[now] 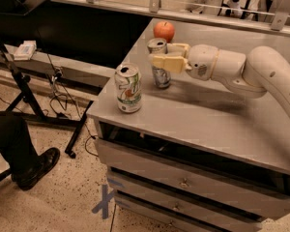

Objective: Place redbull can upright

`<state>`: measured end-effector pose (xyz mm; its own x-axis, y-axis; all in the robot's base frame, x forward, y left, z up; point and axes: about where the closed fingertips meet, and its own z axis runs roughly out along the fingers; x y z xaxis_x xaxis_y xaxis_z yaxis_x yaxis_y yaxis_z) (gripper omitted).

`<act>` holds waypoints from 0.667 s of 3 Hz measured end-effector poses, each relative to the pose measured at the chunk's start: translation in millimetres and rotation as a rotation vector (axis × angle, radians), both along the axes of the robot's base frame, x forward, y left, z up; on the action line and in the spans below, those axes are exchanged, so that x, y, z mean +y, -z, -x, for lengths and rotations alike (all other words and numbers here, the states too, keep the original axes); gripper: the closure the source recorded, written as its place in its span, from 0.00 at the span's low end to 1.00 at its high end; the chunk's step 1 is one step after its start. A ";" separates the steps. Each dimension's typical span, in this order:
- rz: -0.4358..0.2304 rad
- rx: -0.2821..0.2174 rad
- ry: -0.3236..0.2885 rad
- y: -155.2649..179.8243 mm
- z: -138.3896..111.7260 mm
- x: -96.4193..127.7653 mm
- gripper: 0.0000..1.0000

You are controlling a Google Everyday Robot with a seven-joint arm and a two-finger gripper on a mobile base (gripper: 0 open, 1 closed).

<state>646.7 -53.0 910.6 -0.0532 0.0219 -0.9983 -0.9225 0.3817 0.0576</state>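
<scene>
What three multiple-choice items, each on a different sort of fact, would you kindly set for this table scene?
1. How many cans stand on the table? A) one; B) two; C) four.
2. Where is the gripper? A) at the redbull can; B) under the table; C) beyond the table's left edge.
3. How is the redbull can? A) lying on its side; B) crushed flat; C) upright.

Answers:
1 B: the redbull can and the soda can, which is nearer the front left corner.
2 A: the gripper reaches in from the right and sits at the upper part of the redbull can.
3 C: its top faces up and its base looks to rest on the table.
</scene>
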 end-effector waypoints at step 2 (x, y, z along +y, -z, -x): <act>0.001 0.001 0.001 0.0 0.4 -0.8 0.12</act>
<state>646.3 -53.8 910.6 -0.0547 0.0206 -0.9983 -0.9220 0.3827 0.0584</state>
